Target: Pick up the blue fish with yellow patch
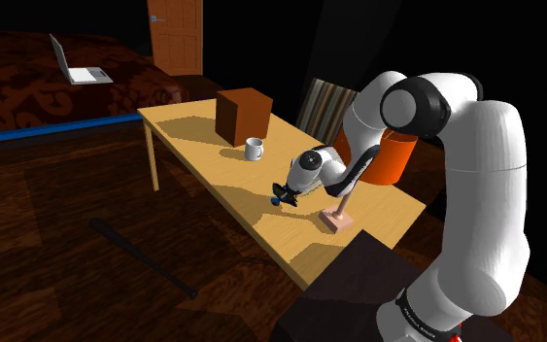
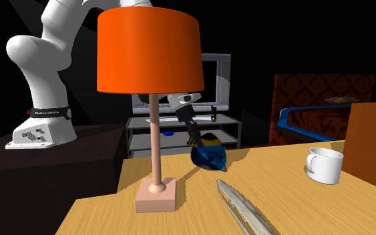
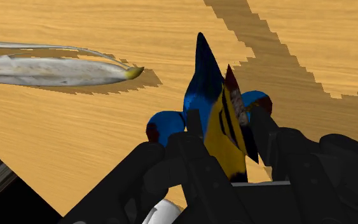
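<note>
The blue fish [image 3: 204, 95] with a yellow patch stands on edge between my black fingers [image 3: 194, 124], clasped by them. In the second exterior view the fish [image 2: 210, 155] sits low over the wooden table [image 2: 293, 213], just behind the lamp's pole, with my gripper [image 2: 198, 140] coming down on it from above. In the shoulder view the gripper [image 1: 284, 197] and the fish [image 1: 287, 200] are near the table's front edge. I cannot tell whether the fish still touches the tabletop.
A lamp with an orange shade [image 2: 148, 50] and a pink base [image 2: 156, 195] stands close by. A long silvery object [image 2: 243, 207] lies beside the fish. A white mug [image 1: 254, 149] and a brown box [image 1: 244, 117] stand further along the table. A striped chair [image 1: 324, 105] is behind.
</note>
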